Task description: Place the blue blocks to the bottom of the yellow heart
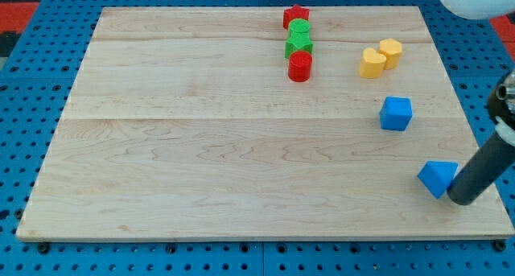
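yellow heart [372, 63]: matte, view's upper right of wooden board [201, 147] | blue cube [395, 113]: below heart, apart | blue triangular block [438, 178]: farther below, near board's bottom-right edge | my tip [460, 200]: dark rod end touching the triangular block's right side; no jaws fitted | yellow hexagonal block [391, 51]: touching heart's upper right

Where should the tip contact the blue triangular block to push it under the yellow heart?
No gripping here, only pushing. My tip sits at the blue triangular block's right-hand side. The yellow heart lies toward the view's top and left, so I'd probably press the block's lower-right face, centred to limit spinning. The blue cube already sits below the heart.
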Controlling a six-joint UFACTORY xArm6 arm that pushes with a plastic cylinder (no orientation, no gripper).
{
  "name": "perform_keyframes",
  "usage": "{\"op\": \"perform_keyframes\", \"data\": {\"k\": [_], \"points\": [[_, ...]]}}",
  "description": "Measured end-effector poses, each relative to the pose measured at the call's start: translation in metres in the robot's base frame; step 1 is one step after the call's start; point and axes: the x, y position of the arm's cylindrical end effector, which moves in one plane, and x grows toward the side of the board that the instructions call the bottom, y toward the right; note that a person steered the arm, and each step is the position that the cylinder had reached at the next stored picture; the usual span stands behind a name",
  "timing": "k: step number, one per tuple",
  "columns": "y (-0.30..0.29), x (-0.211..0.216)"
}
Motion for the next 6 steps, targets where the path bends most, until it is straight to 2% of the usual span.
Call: {"op": "perform_keyframes", "data": {"k": [2, 4, 6], "points": [[-0.025, -0.006], [-0.007, -0.029], [-0.033, -0.025]]}}
